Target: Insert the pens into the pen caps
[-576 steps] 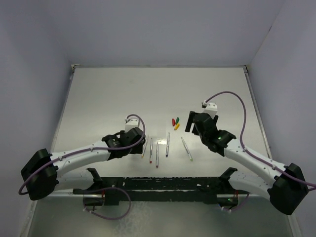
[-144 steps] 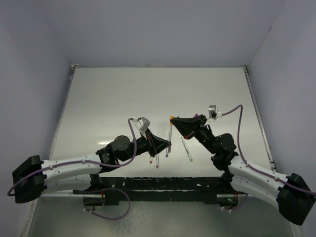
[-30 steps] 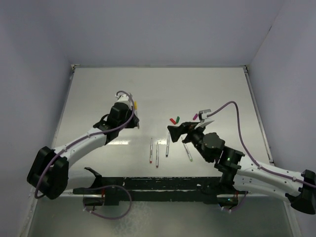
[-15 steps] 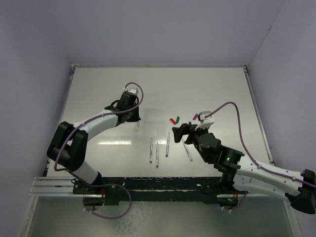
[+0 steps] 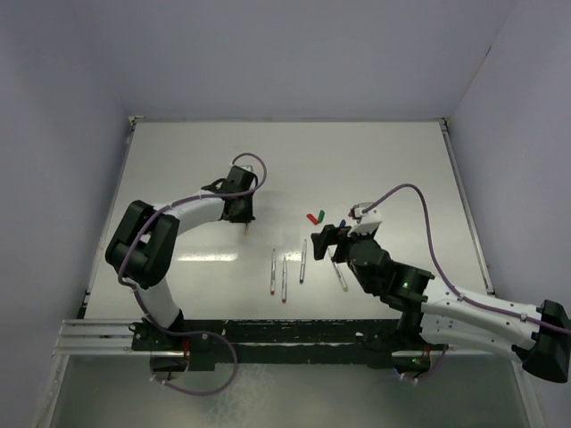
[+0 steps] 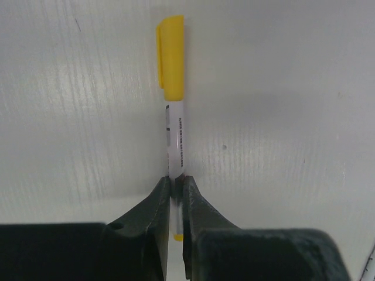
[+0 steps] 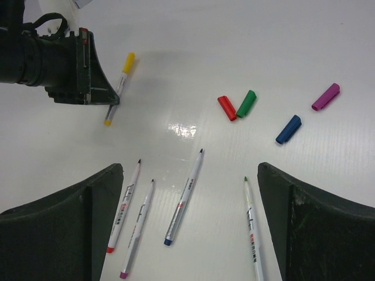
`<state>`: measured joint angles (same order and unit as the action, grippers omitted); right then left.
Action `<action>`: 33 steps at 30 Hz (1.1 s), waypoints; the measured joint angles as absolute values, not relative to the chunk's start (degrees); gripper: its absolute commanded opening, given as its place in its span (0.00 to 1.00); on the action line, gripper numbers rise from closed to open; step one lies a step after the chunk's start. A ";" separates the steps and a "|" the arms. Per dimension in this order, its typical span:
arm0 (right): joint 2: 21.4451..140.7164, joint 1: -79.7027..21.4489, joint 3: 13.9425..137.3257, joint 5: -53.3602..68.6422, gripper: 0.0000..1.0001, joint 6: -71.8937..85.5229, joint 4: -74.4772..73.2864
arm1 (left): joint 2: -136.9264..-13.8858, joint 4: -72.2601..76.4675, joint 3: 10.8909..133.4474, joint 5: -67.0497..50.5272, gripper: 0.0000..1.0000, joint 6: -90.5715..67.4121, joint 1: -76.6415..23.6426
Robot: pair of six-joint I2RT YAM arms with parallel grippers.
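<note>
My left gripper (image 6: 176,184) sits low on the table, shut on the pale barrel of a pen (image 6: 176,140) that wears the yellow cap (image 6: 171,58). The right wrist view shows that same pen (image 7: 120,88) lying flat, with the left gripper (image 7: 111,100) at its tail end. My right gripper (image 7: 190,170) hovers wide open above the uncapped pens: red-ended (image 7: 124,208), purple-ended (image 7: 137,228), blue-ended (image 7: 184,196) and green-tipped (image 7: 252,225). Beyond them lie the loose pen caps: red (image 7: 227,108), green (image 7: 246,103), blue (image 7: 288,129) and purple (image 7: 326,96).
In the top view the left arm reaches to the back left (image 5: 241,209) and the right gripper (image 5: 323,241) hangs over the pen row (image 5: 285,279). A black rail (image 5: 294,334) runs along the near edge. Grey walls enclose the white table (image 5: 393,169).
The left gripper has come down and set the yellow-capped pen flat on the table at the back left. The right gripper has shifted only slightly above the pens.
</note>
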<state>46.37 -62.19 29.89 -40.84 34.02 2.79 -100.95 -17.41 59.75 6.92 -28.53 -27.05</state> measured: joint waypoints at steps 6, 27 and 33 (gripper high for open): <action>46.61 -62.19 29.89 -40.99 0.97 34.15 2.44 | -102.26 -17.47 60.66 7.64 0.28 -28.29 -27.03; 49.56 -61.71 32.12 -45.39 1.00 28.88 6.20 | -91.46 -22.17 61.60 7.57 0.42 -28.21 -27.00; 50.09 -50.26 32.49 -44.42 0.94 27.05 9.06 | -83.72 -23.09 60.80 8.34 0.40 -28.29 -28.58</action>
